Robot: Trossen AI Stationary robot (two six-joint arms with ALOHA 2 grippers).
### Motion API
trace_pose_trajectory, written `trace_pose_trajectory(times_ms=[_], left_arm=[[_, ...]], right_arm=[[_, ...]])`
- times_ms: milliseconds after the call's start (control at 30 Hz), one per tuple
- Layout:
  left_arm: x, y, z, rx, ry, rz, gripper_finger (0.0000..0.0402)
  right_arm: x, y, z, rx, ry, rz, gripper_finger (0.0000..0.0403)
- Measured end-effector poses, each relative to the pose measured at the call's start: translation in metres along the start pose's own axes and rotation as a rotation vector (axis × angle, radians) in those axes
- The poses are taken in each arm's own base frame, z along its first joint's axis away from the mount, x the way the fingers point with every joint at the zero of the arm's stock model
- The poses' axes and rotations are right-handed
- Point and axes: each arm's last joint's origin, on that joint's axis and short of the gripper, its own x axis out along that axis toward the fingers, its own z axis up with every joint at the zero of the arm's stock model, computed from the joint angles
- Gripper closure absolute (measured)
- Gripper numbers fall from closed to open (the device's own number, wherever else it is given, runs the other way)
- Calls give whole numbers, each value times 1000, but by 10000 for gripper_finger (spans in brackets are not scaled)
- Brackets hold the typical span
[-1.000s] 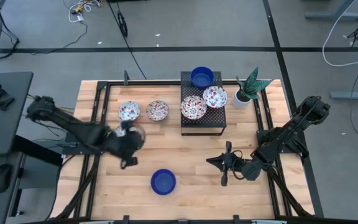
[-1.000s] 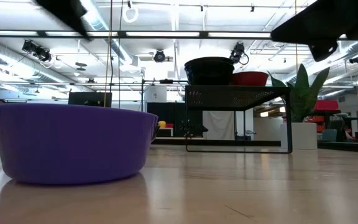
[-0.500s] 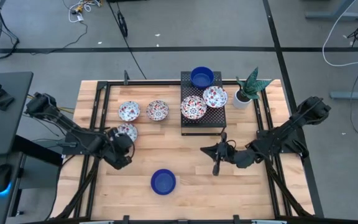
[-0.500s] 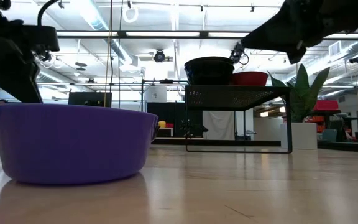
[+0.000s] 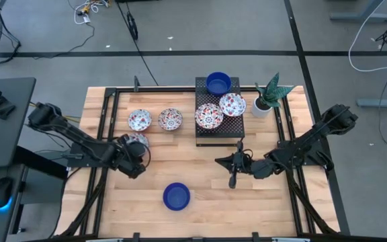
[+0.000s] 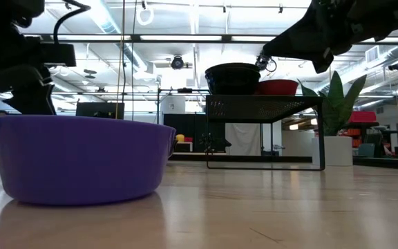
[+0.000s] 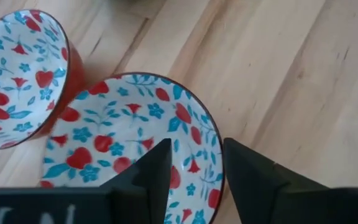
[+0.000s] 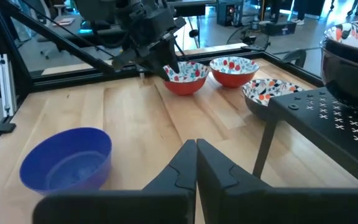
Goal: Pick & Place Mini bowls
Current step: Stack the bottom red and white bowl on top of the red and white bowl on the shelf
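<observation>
My left gripper (image 7: 197, 149) is open at the table's left, over a white mini bowl with red and blue flowers (image 7: 129, 137) that rests on the wood. One finger stands inside its rim and one outside. A second flowered bowl (image 7: 17, 81) sits right beside it. In the high view that pair shows as the bowl under my gripper (image 5: 138, 140) and its far neighbour (image 5: 139, 119), with a third (image 5: 170, 119) to the right. A solid blue bowl (image 5: 177, 196) stands near the front edge. My right gripper (image 5: 219, 161) hovers shut mid-table, holding nothing. My left gripper's fingers come slanting down from the near left and stand astride the flowered bowl's rim (image 7: 219, 177). I cannot tell whether either finger touches the rim. The bowl sits upright with its base on the table.
A black perforated rack (image 5: 219, 136) at the back centre carries two flowered bowls (image 5: 209, 115) (image 5: 232, 104) and a blue one (image 5: 218, 83). A white plant pot (image 5: 262, 107) stands to its right. Black frame rails run along the table's left and right sides.
My left gripper has come down toward the table over the flowered bowl, rolling at the wrist. The bowl still sits on the wood beside the far-left bowl. My right gripper has swung a little toward the table's left, staying shut.
</observation>
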Motion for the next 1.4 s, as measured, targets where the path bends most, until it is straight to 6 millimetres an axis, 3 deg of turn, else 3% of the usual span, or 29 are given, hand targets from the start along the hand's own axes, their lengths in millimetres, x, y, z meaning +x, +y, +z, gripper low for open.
trace_pose_trajectory(times_ms=[833, 967, 1133, 1400], left_arm=[[7, -7, -4, 111, 97, -36, 268], [7, -7, -4, 119, 92, -32, 298], [7, -7, -4, 138, 84, -27, 381], [5, -10, -3, 146, 75, -60, 390]], right_arm=[[0, 0, -1, -7, 7, -2, 394], [0, 0, -1, -7, 7, -2, 394], [0, 0, -1, -6, 7, -2, 394], [0, 0, -1, -6, 11, 15, 394]])
